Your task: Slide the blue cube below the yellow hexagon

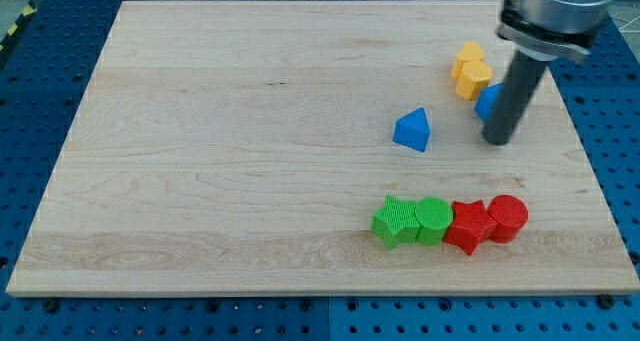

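Wooden board (250, 151): light, pale grain, fills most of the view; sits on a blue perforated table (30, 101) that shows along all edges.

Arm: rod (512, 96) comes down from a grey housing at the view's top right. My tip (498, 139) rests on the board in the right part. No gripper on this rig, so nothing to read as wide, narrow or holding; the rod ends bare.

Blocks, bottom row, right of centre, touching one another in a line from the view's left: green star-like block (394, 221), green rounded block (433, 219), red star-like block (468, 225), red cylinder (507, 218).

Yellow pair near the top right, touching each other: one yellow block (467, 58), exact shape unclear, and the yellow hexagon (475, 80) just below and right of it.

Blue triangular block (413, 130): alone, left of the rod, apart from it.

Blue cube (488, 101): partly hidden behind the rod, a good part of it shows at the rod's left edge. It lies just below and right of the yellow hexagon, close to or touching it; cannot tell which. My tip is just below the cube, on its right side, against or nearly against it.
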You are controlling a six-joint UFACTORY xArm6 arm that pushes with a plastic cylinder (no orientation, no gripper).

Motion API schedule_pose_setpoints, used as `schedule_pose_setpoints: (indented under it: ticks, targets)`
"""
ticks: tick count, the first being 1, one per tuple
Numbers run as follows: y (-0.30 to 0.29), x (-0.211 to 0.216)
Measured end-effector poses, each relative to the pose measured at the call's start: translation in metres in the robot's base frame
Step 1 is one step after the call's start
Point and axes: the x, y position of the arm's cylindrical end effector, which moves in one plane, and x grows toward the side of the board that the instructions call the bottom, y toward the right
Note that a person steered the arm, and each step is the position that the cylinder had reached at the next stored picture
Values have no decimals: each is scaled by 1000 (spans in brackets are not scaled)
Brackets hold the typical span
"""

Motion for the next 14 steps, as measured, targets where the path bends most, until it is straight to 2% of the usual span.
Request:
schedule_pose_setpoints:
  ticks: [1, 2, 5, 11, 13, 14]
  targets:
    - [40, -7]
    - [54, -34]
    - [25, -34]
    - [12, -34]
    - [10, -23]
    - [11, -5]
